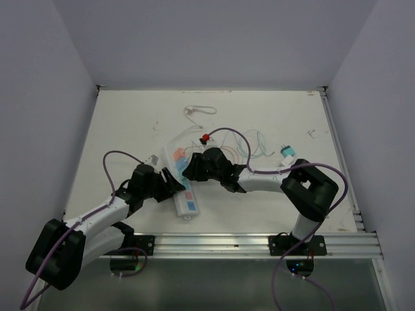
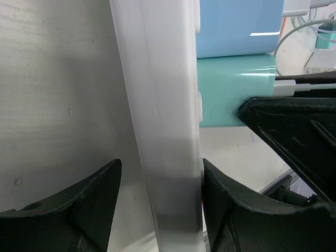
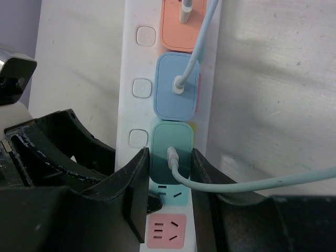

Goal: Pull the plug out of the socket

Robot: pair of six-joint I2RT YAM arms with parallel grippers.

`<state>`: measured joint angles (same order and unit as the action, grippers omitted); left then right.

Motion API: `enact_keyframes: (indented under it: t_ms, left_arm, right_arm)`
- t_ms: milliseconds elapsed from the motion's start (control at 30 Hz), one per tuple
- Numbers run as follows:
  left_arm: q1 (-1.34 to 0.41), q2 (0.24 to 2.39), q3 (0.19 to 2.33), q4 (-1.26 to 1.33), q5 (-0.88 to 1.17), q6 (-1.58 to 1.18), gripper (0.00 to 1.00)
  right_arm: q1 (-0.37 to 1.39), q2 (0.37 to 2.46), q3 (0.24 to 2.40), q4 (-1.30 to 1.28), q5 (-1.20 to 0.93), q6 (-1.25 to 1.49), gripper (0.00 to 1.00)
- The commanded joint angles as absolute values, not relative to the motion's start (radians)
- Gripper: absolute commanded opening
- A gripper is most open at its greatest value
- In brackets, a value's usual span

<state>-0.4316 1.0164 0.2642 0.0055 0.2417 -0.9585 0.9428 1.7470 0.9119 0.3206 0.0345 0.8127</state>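
The socket is a long white power strip lying between the two arms. Its side runs up the left wrist view, and its top shows in the right wrist view. A teal plug with a pale cable sits in the socket, with a blue plug and an orange plug beyond it. My right gripper is shut on the teal plug, one finger on each side. My left gripper straddles the socket: the right finger touches it and the left finger stands off with a gap.
Free teal and pink outlet faces lie near the right gripper. Thin cables, a teal adaptor and a white cable loop lie beyond. An aluminium rail lines the near edge.
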Motion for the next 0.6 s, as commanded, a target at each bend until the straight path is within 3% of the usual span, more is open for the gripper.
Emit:
enact_keyframes:
  t_ms: [0, 133, 333, 433, 567]
  left_arm:
    - [-0.428, 1.020, 0.284, 0.074, 0.239, -0.973, 0.63]
    - [-0.428, 1.038, 0.276, 0.092, 0.244, -0.979, 0.61]
    - [-0.430, 1.083, 0.259, 0.159, 0.268, -1.002, 0.48]
    - [-0.433, 1.094, 0.261, 0.169, 0.268, -1.006, 0.40]
    - [-0.436, 1.091, 0.259, 0.166, 0.270, -1.006, 0.19]
  right_arm:
    - [0.957, 1.729, 0.914, 0.344, 0.035, 0.827, 0.00]
    - [0.966, 1.735, 0.923, 0.345, 0.041, 0.833, 0.00]
    - [0.974, 1.735, 0.923, 0.348, 0.055, 0.850, 0.00]
    - [0.979, 1.736, 0.920, 0.353, 0.066, 0.859, 0.00]
    - [0.982, 1.738, 0.919, 0.356, 0.066, 0.870, 0.00]
